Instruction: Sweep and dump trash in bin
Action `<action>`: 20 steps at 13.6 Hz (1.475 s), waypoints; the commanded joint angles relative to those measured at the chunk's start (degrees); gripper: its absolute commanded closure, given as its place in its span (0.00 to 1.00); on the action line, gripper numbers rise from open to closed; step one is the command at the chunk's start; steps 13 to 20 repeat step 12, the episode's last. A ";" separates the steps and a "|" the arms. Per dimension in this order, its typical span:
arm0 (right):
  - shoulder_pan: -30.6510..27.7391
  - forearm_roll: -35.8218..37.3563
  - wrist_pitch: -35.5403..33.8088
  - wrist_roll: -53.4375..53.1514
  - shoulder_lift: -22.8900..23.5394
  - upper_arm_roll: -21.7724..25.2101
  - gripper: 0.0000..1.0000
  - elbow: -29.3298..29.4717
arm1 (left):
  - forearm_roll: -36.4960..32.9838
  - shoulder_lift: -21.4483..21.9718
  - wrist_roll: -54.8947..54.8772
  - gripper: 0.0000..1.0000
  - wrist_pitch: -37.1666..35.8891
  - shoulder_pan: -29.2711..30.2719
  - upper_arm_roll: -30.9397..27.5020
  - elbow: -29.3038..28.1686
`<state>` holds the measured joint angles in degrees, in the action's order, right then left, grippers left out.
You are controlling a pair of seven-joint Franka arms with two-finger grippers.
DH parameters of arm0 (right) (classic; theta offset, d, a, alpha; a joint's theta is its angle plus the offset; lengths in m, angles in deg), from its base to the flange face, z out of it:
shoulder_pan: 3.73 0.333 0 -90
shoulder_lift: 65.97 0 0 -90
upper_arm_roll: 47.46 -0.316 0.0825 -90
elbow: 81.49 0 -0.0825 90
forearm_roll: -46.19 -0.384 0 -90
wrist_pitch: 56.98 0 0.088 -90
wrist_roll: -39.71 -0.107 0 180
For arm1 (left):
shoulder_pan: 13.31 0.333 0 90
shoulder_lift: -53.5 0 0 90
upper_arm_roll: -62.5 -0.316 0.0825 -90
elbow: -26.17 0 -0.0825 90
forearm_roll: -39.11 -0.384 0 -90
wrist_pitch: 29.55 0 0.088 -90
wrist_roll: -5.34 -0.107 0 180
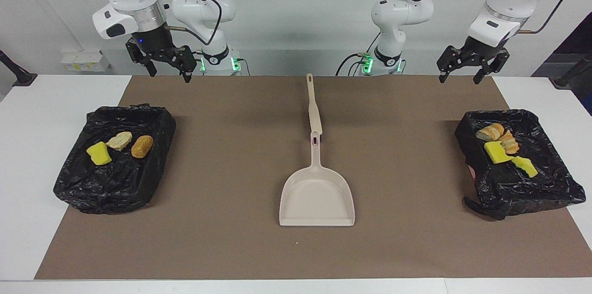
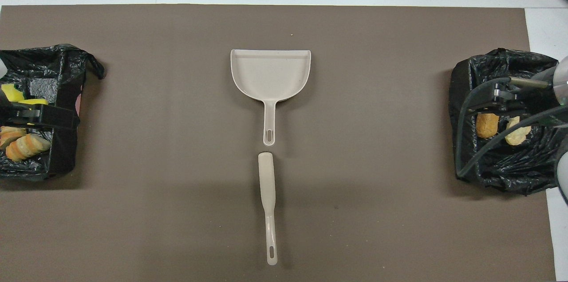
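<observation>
The trash lies in two black-lined bins. In the bin [image 1: 92,192] at the right arm's end are a yellow sponge piece [image 1: 99,153], a pale chunk [image 1: 119,140] and an orange-brown chunk [image 1: 142,146]. The bin [image 1: 545,187] at the left arm's end holds bread pieces [image 1: 490,132] and yellow sponge scraps [image 1: 496,152]. The beige dustpan [image 1: 317,194] and brush [image 1: 314,109] lie in line at mid-mat. My right gripper [image 1: 169,74] hangs open, high over its bin. My left gripper [image 1: 459,79] is open too, high over the other bin. Neither holds anything.
A brown mat [image 1: 222,169] covers the table between the bins, with white tabletop [image 1: 32,146] at both ends. The dustpan's mouth faces away from the robots. The brush handle points toward the robots. A tiny crumb [image 2: 291,34] lies on the mat.
</observation>
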<state>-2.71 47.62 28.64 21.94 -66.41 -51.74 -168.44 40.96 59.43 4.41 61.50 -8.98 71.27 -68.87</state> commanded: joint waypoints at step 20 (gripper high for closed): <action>-0.31 -0.82 -0.11 1.86 -0.70 -0.02 0.00 -0.41 | 0.43 2.42 0.05 0.00 -1.49 1.39 0.82 -0.15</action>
